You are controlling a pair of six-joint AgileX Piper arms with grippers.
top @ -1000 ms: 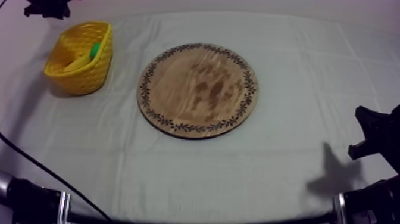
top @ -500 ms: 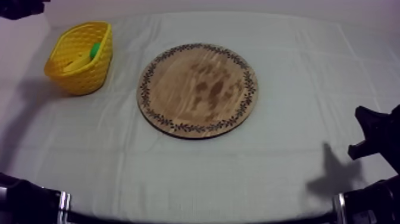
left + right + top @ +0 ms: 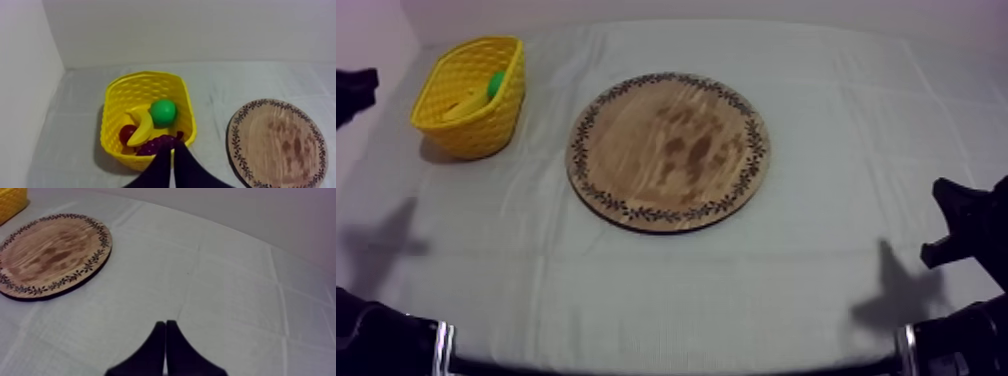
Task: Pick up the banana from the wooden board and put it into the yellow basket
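left gripper [image 3: 171,152]: fingers pressed together, holding nothing, pointing at the yellow basket [image 3: 112,135] | banana [image 3: 141,129]: in the basket, ahead of those fingertips, beside a green fruit [image 3: 163,112], grapes [image 3: 156,145] and a small red fruit [image 3: 126,133] | right gripper [image 3: 165,328]: fingers together, holding nothing, with the bare wooden board [image 3: 50,253] well ahead of it and off to one side

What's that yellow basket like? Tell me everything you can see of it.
The yellow basket looks like moulded plastic, with woven-patterned walls and a thicker rim. It stands upright on the grey-white cloth at the table's far left, apart from the round wooden board. Inside lie a banana, a green fruit, a small red fruit and a bunch of grapes.
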